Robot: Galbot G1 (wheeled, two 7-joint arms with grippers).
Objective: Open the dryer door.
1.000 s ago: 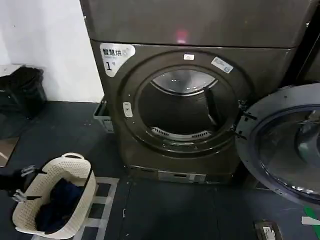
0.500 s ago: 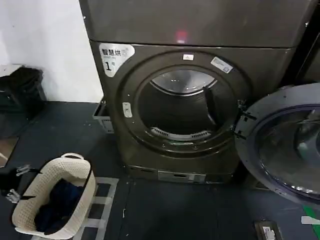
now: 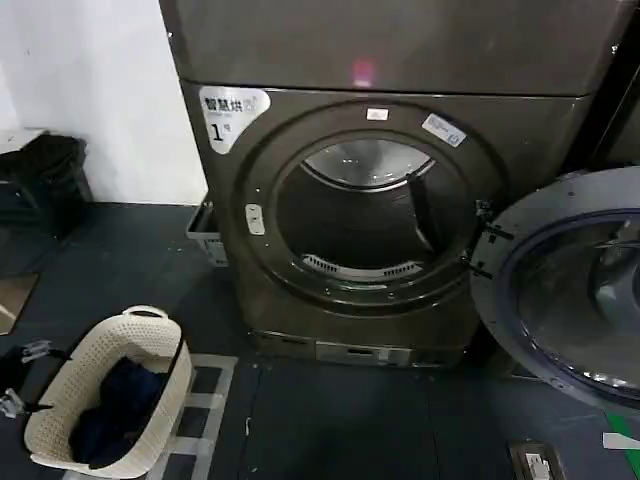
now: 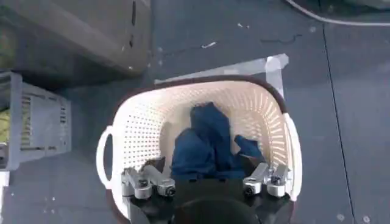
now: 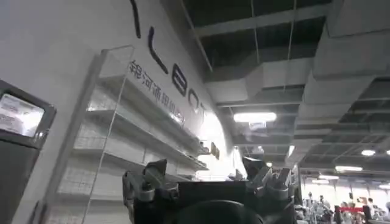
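Head view: dryer (image 3: pixel 300 250) dark grey-brown metal, front facing the camera, white "1" sticker (image 3: pixel 232 113) at upper left, round drum opening (image 3: pixel 365 222) exposed, shiny drum inside. Dryer door (image 3: pixel 565 285) swung fully open to the right on its hinge, grey inner face toward the camera, round, glass centre tinted. Dark floor (image 3: pixel 340 420) with pale tape lines; white wall (image 3: pixel 90 90) at left. Left gripper (image 3: pixel 18 380) low at the left edge, just beside a cream perforated laundry basket (image 3: pixel 60 400) holding dark blue cloth (image 3: pixel 110 410); dryer well ahead and to its right.

Left wrist view: left gripper (image 4: pixel 207 182) spread wide, holding nothing, hovering directly above the basket (image 4: pixel 140 128), blue cloth (image 4: pixel 204 143) just below and ahead of the fingertips. Grey slatted crate (image 4: pixel 36 119) off to one side.

Right wrist view: right gripper (image 5: pixel 213 179) aimed up at ceiling lights (image 5: pixel 255 116) and wall shelving (image 5: pixel 131 128), fingers apart, empty.
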